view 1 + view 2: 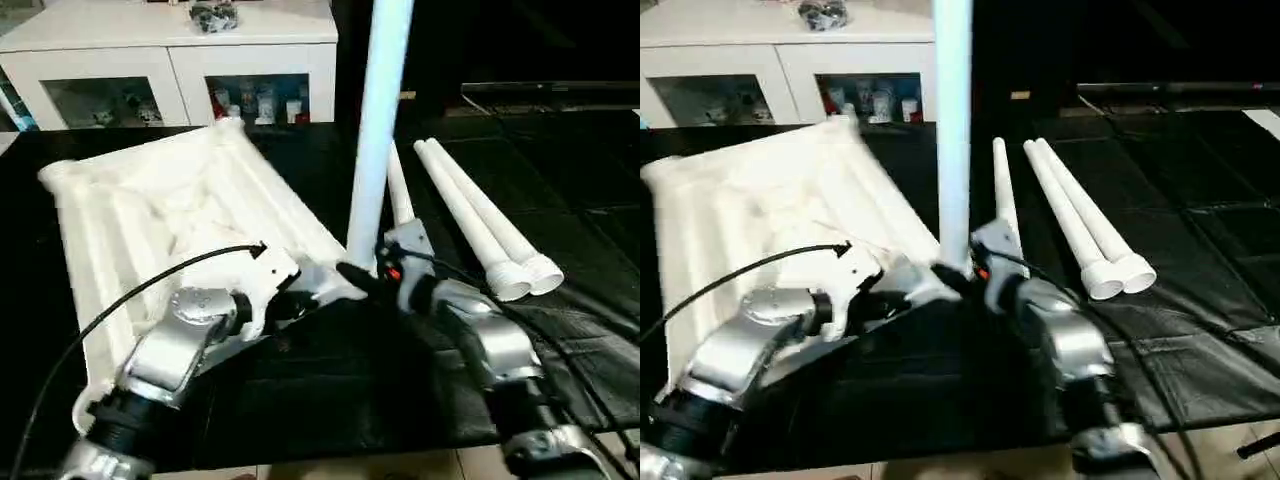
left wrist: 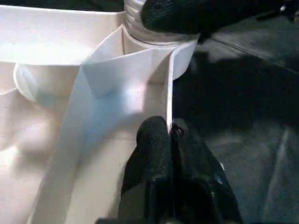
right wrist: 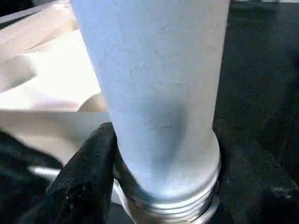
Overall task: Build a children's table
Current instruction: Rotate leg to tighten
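While the upright leg [image 1: 378, 130] stands at the tabletop's near corner socket [image 2: 154, 37], the step in hand reads as seating the first leg: its threaded base sits at the socket mouth, ridges still exposed in the right wrist view, so I judge it not yet fully home. Right gripper [image 3: 159, 186] is clamped on the upright leg just above the threads, one black finger on each side. Left gripper [image 2: 170, 135] has its fingers pressed together on the thin edge wall of the tabletop [image 1: 160, 210], just short of that socket, apparently steadying it. Tabletop lies ribbed underside up on the black mat [image 1: 560, 330], tilted, occupying roughly 9 to 12 o'clock of the head view; the socket in work is near centre. Next move, as I judge it: turn or press the leg down along the socket axis while the left gripper holds the top from shifting; alignment matters, since a tilted leg could cross the threads. Count: one tabletop; four legs in all, being one upright in the gripper and three spare legs [image 1: 480, 225] lying side by side on the mat at about 2 o'clock, flared ends toward the robot. White cabinet [image 1: 170, 60] with glass doors at 11 o'clock, one.
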